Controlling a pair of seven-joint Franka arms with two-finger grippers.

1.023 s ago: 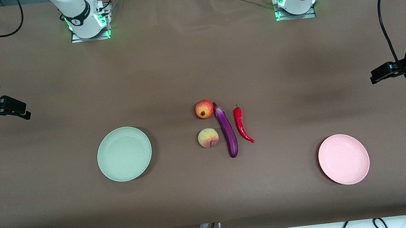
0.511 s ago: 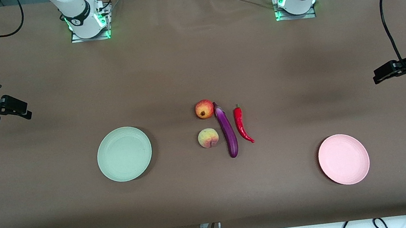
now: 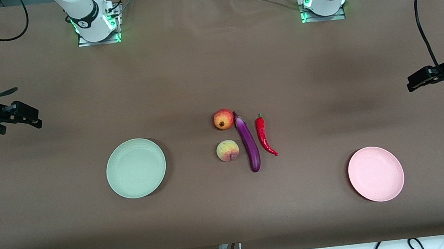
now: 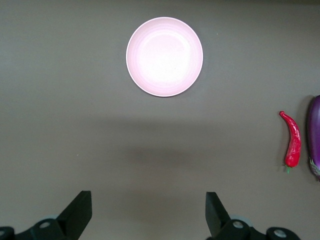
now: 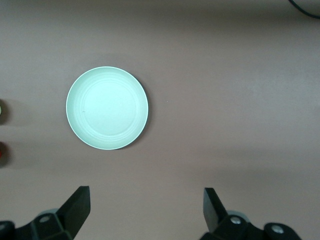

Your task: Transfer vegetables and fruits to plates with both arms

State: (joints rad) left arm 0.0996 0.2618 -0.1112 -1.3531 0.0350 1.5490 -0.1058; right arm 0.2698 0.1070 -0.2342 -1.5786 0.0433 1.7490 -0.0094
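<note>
In the middle of the front view, the eggplant (image 3: 248,142) is lying between the peach (image 3: 227,150) and the chili pepper (image 3: 264,135), with the pomegranate (image 3: 223,119) touching its stem end. It is looking glossy, probably slippery and light, so gripping across its thick middle seems best. The left gripper (image 4: 148,214) at middle right and the right gripper (image 5: 146,210) at middle left are hanging wide open, holding nothing.

Both arms parked high at the ends of the brown surface (image 3: 215,69). Right end effector (image 3: 34,117) hangs over bare surface, mint plate (image 3: 136,168) nearby; left end effector (image 3: 411,83) likewise near the pink plate (image 3: 376,173). Produce sits midway between them.
</note>
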